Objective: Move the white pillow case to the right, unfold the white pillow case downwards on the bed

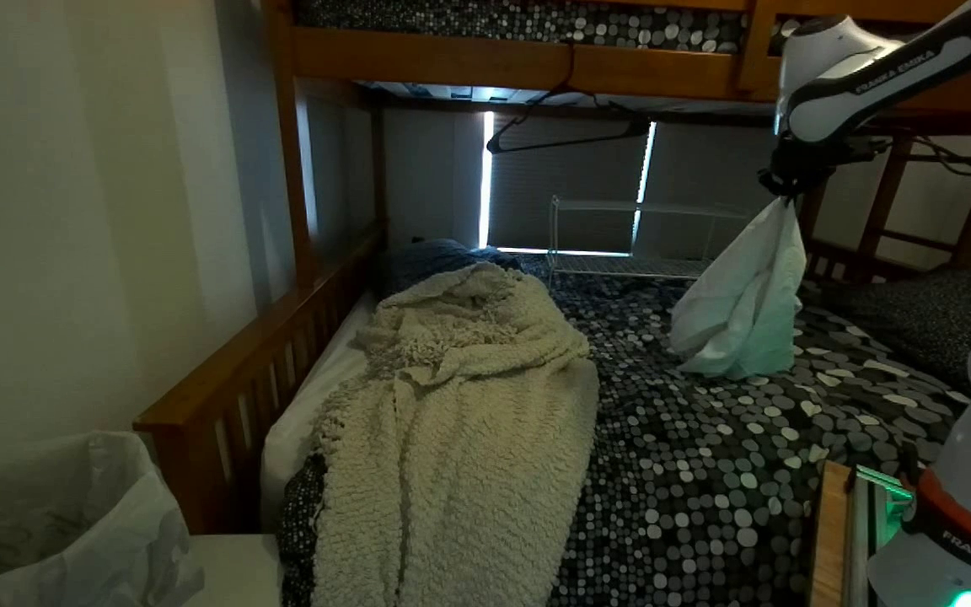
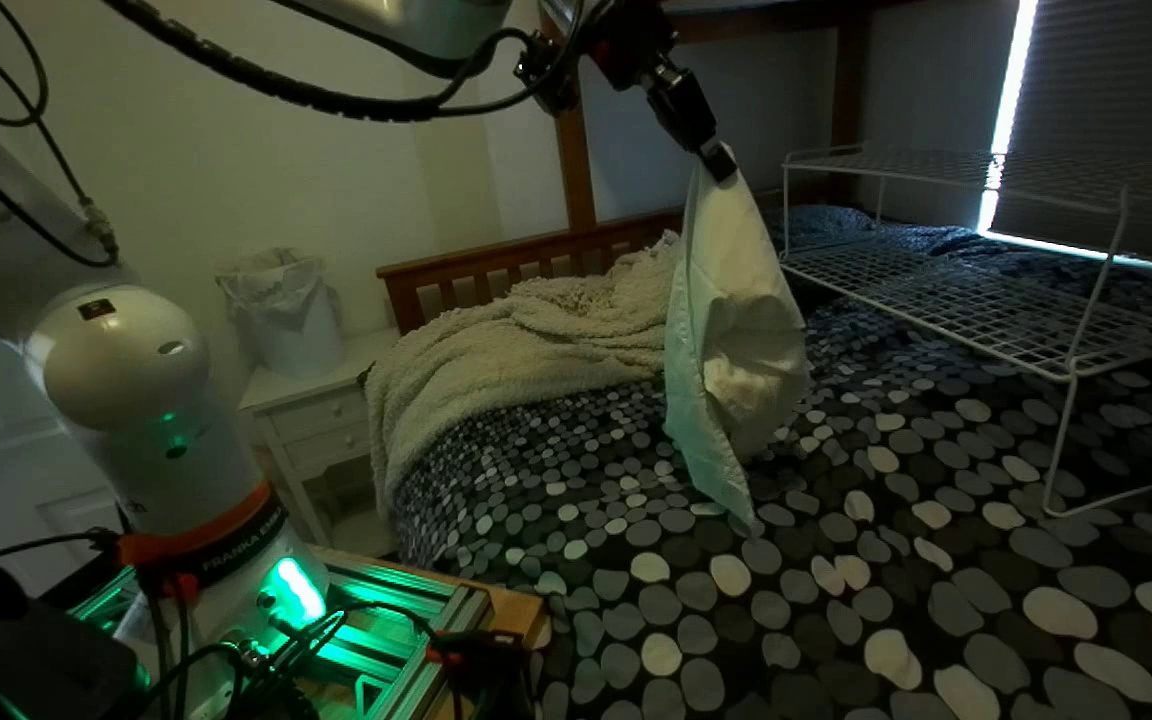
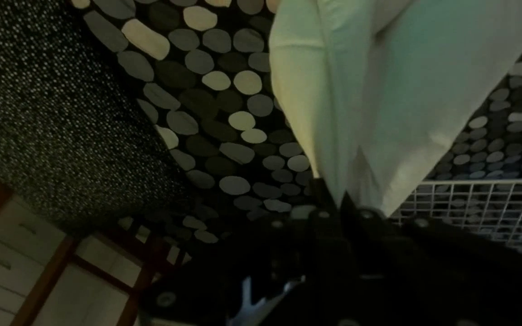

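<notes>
Gripper (image 2: 717,160): I have its two fingers (image 3: 320,192) pinching one bunched end of the white pillow case (image 2: 736,280). The tips look very dark, so I can't see the pads well.
Pillow case: It hangs down from my pinch, over the bed (image 1: 696,497). Folds hide some of it, and its wide part runs off the top of the wrist view. I can't tell if the lowest corner touches the bed.
Wire rack (image 2: 966,310): It stands on the bed near the cloth, cut off on the right in an exterior view.
Bed room: A wide dotted strip shows between the blanket (image 1: 469,455) and the dark pillow (image 1: 941,316).
Blanket edge: It covers a long piece of the bed and runs off the bottom in an exterior view.
Dark pillow: It is cut off on the left in the wrist view.
My arm (image 1: 898,84): Both exterior views cut it off.
Top bunk rail (image 1: 528,63): It runs high across, with a black hanger (image 1: 570,143) below.
</notes>
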Available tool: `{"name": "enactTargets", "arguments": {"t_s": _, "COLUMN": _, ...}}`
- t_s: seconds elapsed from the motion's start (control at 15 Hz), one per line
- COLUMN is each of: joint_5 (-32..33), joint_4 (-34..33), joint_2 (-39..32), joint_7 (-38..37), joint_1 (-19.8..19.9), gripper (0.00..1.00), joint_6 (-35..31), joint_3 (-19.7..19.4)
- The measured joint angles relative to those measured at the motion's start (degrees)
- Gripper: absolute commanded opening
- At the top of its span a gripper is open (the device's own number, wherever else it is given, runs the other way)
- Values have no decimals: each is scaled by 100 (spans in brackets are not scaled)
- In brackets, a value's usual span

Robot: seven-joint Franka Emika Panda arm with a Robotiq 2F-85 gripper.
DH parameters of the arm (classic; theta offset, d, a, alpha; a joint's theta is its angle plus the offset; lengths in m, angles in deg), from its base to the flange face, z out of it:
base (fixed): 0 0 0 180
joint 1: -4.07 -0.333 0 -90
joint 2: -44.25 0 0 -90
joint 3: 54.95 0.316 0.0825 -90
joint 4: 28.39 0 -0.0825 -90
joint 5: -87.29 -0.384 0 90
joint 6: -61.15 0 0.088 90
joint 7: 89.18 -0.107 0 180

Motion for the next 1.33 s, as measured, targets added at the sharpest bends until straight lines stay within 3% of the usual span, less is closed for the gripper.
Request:
{"name": "enactTargets", "arguments": {"t_s": 0.4, "joint_5": -634, "joint_4": -525, "joint_2": -58, "joint_7": -305, "joint_1": 889, "gripper": 1, "joint_6": 46, "joint_3": -106}}
{"name": "enactTargets", "arguments": {"t_s": 0.87, "joint_5": -732, "joint_4": -1601, "joint_2": -1432, "joint_7": -1401, "joint_1": 1627, "gripper": 1, "joint_6": 27, "joint_3": -436}}
{"name": "enactTargets", "arguments": {"t_s": 1.13, "joint_5": -722, "joint_4": -2210, "joint_2": -2417, "joint_7": -2899, "joint_1": 1601, "gripper": 1, "joint_6": 27, "joint_3": -355}}
{"name": "enactTargets", "arguments": {"t_s": 1.33, "joint_5": -792, "joint_4": -2628, "joint_2": -3255, "joint_7": -3976, "joint_1": 1292, "gripper": 1, "joint_6": 31, "joint_3": -218}}
